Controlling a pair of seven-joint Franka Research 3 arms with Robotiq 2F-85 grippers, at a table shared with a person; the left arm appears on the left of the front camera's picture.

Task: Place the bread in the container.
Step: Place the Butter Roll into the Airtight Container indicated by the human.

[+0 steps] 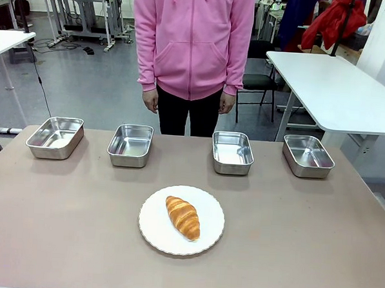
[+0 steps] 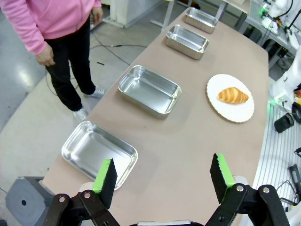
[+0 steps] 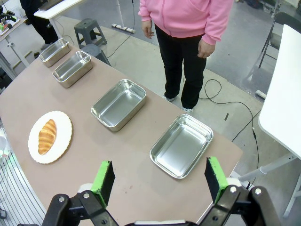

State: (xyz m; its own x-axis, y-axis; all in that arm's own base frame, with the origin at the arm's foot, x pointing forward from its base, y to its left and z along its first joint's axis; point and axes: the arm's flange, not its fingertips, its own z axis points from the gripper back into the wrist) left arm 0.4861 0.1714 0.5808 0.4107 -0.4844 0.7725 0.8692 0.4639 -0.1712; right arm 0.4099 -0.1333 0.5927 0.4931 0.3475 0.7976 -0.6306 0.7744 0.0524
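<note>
The bread (image 1: 183,218), a golden-brown croissant, lies on a round white plate (image 1: 208,209) at the middle of the table's near half. Several identical steel containers stand empty in a row along the far side: (image 1: 55,137), (image 1: 130,144), (image 1: 233,152), (image 1: 308,156). In the left wrist view my left gripper (image 2: 163,162) hangs open high over the table's end, above one container (image 2: 96,150), with the bread (image 2: 232,95) far off. In the right wrist view my right gripper (image 3: 159,165) is open too, above the opposite end container (image 3: 181,145), and the bread (image 3: 47,136) lies far to its left.
A person in a pink hoodie (image 1: 193,41) stands at the far edge with both hands down at the sides. A white side table (image 1: 331,80) stands at the back right. A grey stool (image 2: 23,202) sits on the floor by the table's left end.
</note>
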